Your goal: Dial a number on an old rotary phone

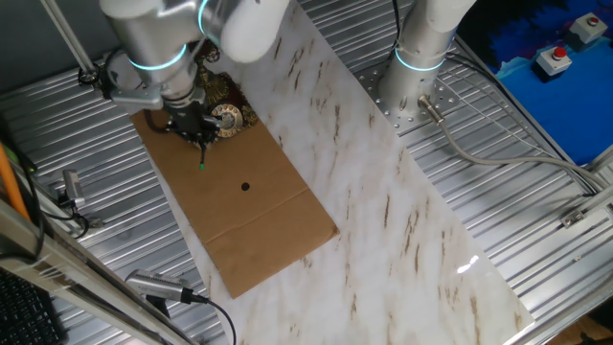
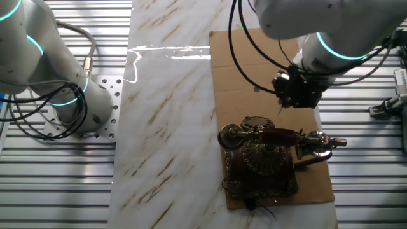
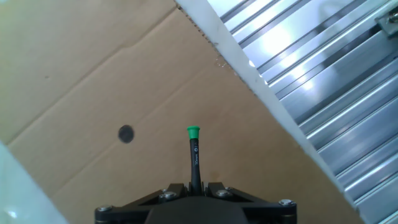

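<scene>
The gripper (image 3: 194, 186) is closed on a thin black stick with a green tip (image 3: 193, 131), which points out over the brown cardboard sheet (image 1: 251, 225). A small dark dot (image 3: 125, 133) on the cardboard lies at four o'clock of the tip. In the other fixed view, the old rotary phone (image 2: 262, 159) stands at the cardboard's near end, at about seven o'clock of the gripper, handset across its top.

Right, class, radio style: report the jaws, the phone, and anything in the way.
Gripper shut on green-tipped stick, over cardboard. Rotary phone beside it, dial untouched, handset on cradle. Path looks clear.
</scene>
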